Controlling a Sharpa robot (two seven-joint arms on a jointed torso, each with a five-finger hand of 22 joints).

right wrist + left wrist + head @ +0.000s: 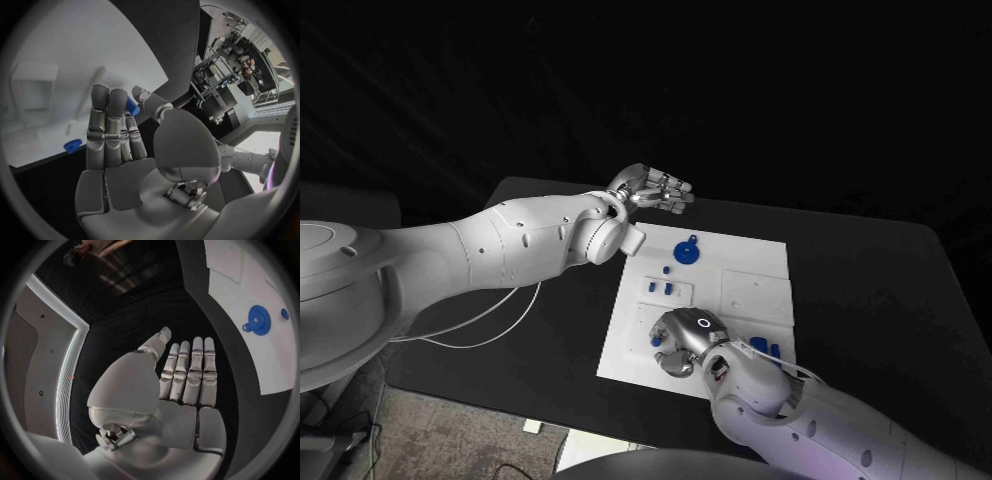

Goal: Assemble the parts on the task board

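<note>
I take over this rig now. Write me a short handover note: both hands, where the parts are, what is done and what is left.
Left robot hand: open, fingers straight, holds nothing, above the black table past the board's far edge.
Right robot hand: over the near end of the white task board; it pinches a small blue part between thumb and finger.
Parts: a round blue disc part lies at the far end of the board, small blue pegs stand mid-board, more blue pieces lie beside the right hand.
Done: cannot tell which parts are seated.
Left: place the pinched part, then the loose pieces.
</note>
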